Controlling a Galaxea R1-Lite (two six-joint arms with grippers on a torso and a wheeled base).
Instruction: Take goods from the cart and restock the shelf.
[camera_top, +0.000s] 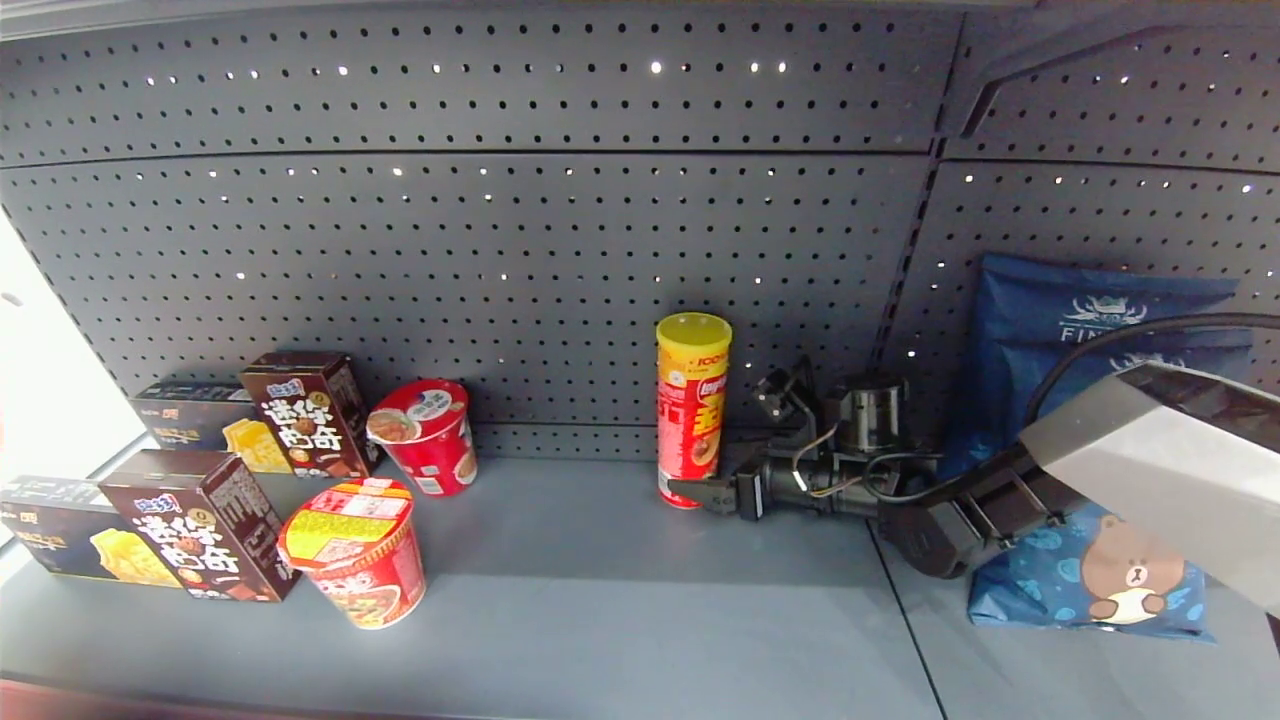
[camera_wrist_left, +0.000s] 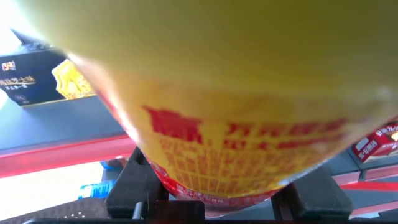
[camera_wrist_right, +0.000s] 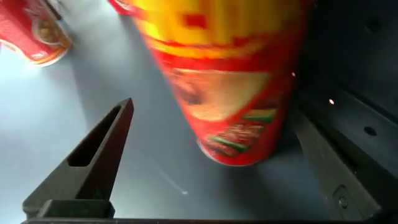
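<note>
Grey shelf before you: the chips can stands upright near the pegboard. Your right gripper has its jaws released, spread either side of the can's base. Your left gripper has its jaws grasping a yellow-and-red container. Noodle cups sit far left.
</note>
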